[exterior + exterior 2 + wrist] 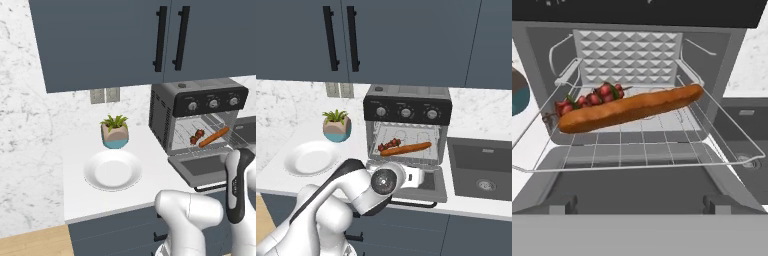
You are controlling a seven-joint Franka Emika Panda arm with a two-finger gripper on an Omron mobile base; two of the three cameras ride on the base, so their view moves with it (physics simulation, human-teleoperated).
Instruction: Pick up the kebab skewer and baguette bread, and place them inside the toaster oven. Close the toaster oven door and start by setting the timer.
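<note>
The toaster oven (pixel 200 100) (pixel 406 107) stands on the counter with its door (pixel 200 167) (pixel 428 184) (pixel 642 190) dropped open and flat. On the wire rack (pixel 662 150) inside lies the orange-brown baguette bread (pixel 214 136) (pixel 406 148) (pixel 632 107), slanted across it. The kebab skewer (pixel 196 135) (pixel 389 145) (pixel 592 96) rests just behind it on the left, partly hidden by the loaf. My gripper (pixel 641 207) hovers over the open door, facing the oven mouth, open and holding nothing.
A white plate (pixel 112 170) (pixel 310 157) sits on the counter left of the oven, with a small potted plant (pixel 115 132) (pixel 337 126) behind it. A dark sink (pixel 481 170) lies to the oven's right. Upper cabinets (pixel 125 40) hang above.
</note>
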